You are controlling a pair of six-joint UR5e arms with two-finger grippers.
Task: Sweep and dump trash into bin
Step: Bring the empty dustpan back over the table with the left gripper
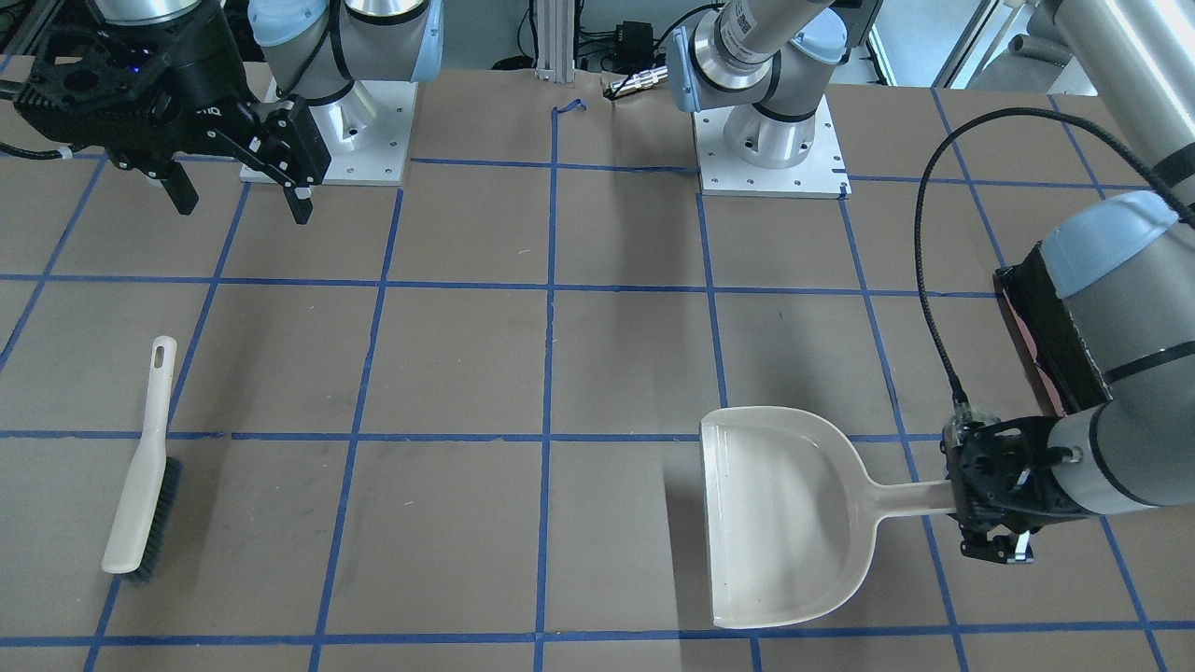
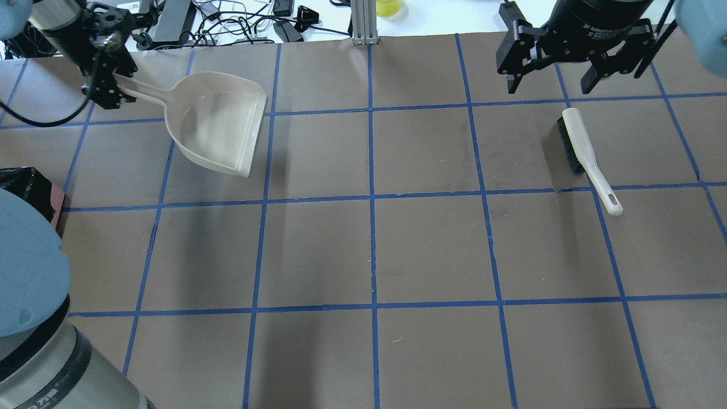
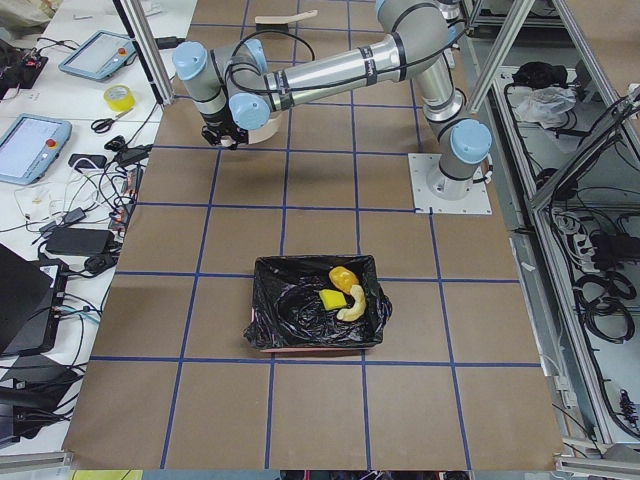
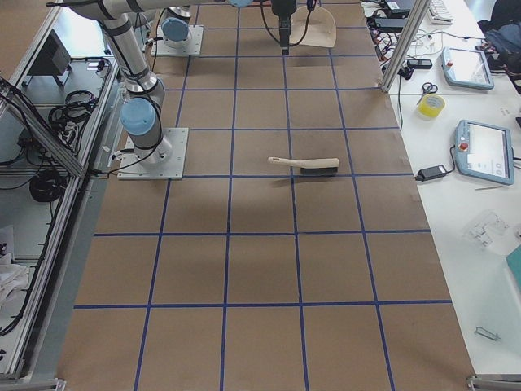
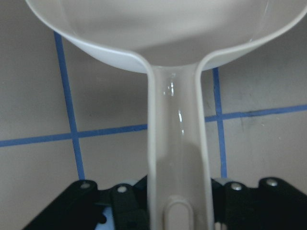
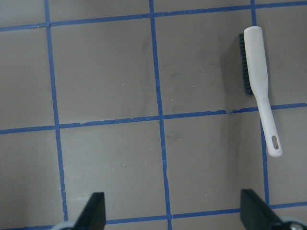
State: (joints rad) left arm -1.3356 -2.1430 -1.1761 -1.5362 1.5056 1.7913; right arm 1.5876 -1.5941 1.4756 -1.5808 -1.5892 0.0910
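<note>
The pink bin (image 3: 262, 340) with its black bag stands on the table. In it lie the yellow bell pepper (image 3: 343, 276), the green-and-yellow sponge (image 3: 329, 299) and the tan croissant (image 3: 356, 306). A corner of the bin shows in the overhead view (image 2: 29, 186). My left gripper (image 2: 105, 85) is shut on the handle of the empty beige dustpan (image 2: 218, 122), seen close in the left wrist view (image 5: 177, 143). My right gripper (image 2: 551, 85) is open and empty, above the table by the brush (image 2: 585, 150).
The white brush with dark bristles (image 6: 258, 76) lies flat on the table, apart from the right gripper. Blue tape lines grid the brown table. The arm bases (image 1: 770, 140) stand at the robot's edge. Cables and tablets lie beyond the far edge (image 2: 238, 23).
</note>
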